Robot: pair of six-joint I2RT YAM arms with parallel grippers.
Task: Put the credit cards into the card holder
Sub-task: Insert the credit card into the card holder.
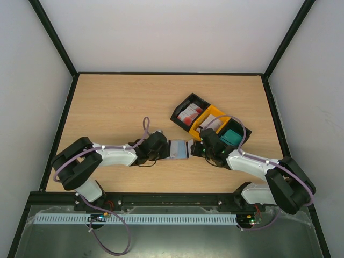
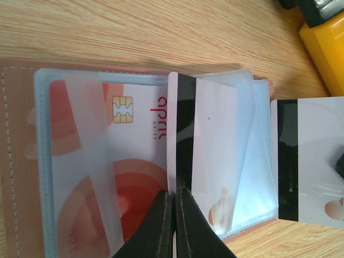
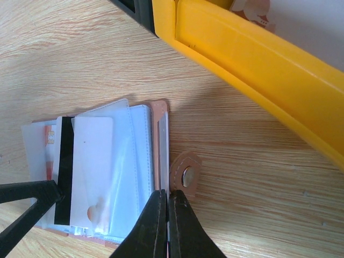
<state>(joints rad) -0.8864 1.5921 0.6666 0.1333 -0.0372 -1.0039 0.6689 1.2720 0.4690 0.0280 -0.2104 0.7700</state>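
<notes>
The card holder lies open on the table between my two grippers, brown leather with clear sleeves; its snap tab sticks out on one side. A red-and-white chip card sits in a sleeve. My left gripper is shut on the edge of a white card with a dark stripe, which lies partly under a clear sleeve. My right gripper is shut on another striped card, seen edge-on beside the holder's edge.
Three trays stand in a diagonal row just behind the right gripper: a black one with red-and-white cards, a yellow one with whitish cards, and one holding teal cards. A black frame edges the table.
</notes>
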